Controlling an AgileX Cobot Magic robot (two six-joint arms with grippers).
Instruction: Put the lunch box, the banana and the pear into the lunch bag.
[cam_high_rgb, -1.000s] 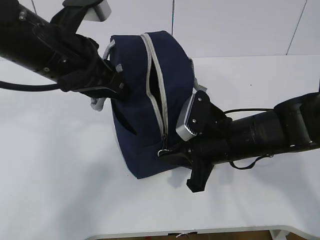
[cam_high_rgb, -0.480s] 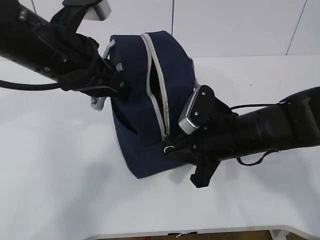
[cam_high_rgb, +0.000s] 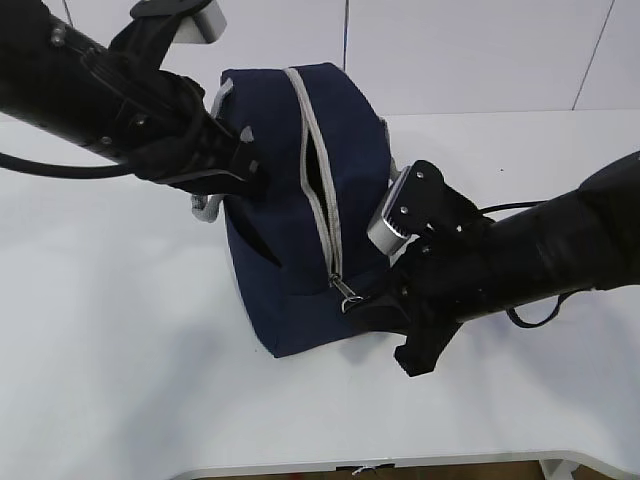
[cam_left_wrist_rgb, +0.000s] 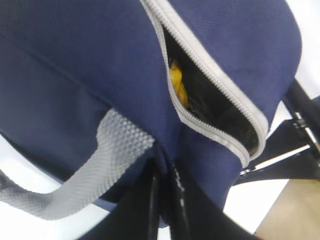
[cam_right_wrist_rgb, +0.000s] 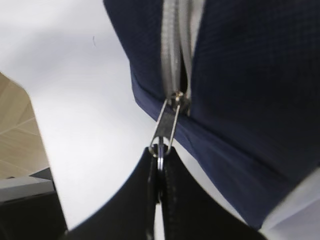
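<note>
Zipper pull (cam_right_wrist_rgb: 165, 129) is now seen about as low on the lunch bag (cam_high_rgb: 300, 210) as a second ago, drawn slightly to the right by the right gripper (cam_right_wrist_rgb: 159, 165); the gap above it reads about as long. Judgement: bag is being zipped shut, task near its end. Right jaws are clamped on the ring of the pull. Left gripper (cam_left_wrist_rgb: 164, 200) is pinched shut on bag fabric beside the grey handle (cam_left_wrist_rgb: 95, 165), so the bag is held steady. Bag stands on the white table (cam_high_rgb: 120, 380), long axis upright, zipper line running top to bottom facing the camera. Banana (cam_left_wrist_rgb: 177, 85) is glimpsed inside through the slit (pear and lunch box not visible).
</note>
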